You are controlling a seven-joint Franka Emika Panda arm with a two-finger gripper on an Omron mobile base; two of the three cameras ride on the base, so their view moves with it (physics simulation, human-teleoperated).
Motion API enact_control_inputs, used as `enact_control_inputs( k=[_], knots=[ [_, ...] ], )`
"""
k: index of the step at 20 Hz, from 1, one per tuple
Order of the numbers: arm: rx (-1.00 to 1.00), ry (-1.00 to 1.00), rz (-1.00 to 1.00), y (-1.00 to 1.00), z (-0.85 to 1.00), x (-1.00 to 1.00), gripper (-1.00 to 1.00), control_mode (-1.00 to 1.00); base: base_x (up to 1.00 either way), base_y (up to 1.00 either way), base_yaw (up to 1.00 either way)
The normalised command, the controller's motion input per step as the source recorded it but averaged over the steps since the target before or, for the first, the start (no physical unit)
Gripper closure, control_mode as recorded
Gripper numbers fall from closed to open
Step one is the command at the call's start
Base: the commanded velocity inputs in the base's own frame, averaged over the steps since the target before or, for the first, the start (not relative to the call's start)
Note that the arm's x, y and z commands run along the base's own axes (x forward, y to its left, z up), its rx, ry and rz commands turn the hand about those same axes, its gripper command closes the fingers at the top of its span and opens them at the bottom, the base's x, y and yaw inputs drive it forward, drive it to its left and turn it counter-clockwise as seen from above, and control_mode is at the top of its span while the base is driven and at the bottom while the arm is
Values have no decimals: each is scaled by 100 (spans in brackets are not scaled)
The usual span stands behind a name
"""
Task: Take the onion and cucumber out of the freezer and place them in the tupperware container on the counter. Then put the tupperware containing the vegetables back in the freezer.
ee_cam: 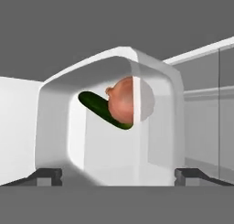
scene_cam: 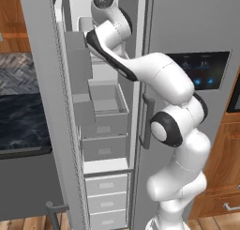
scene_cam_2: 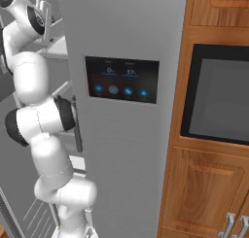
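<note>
Inside the freezer (scene_cam: 105,107), high on a shelf, the tupperware (ee_cam: 114,122) is seen standing upright, with the onion (ee_cam: 122,104) and cucumber (ee_cam: 103,109) resting in it. The gripper (ee_cam: 117,175) is spread wide, its tips either side of the container, which appears set down and released.
</note>
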Motion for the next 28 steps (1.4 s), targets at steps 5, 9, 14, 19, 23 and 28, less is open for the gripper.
enact_control_inputs(
  k=[5,9,14,19,23,28],
  knots=[
    [4,-16,-4,-18,27,-91,-100,-100,0,0,0],
    [15,-8,-2,-30,30,-100,-100,-100,0,0,0],
    [20,-1,-1,-37,38,-100,-100,-100,0,0,0],
    [23,0,-2,-34,33,-100,-100,-100,0,0,0],
    [23,1,-3,-30,4,-100,-100,-100,0,0,0],
    [22,7,-6,-26,0,-100,-100,-100,0,0,0]
  ],
)
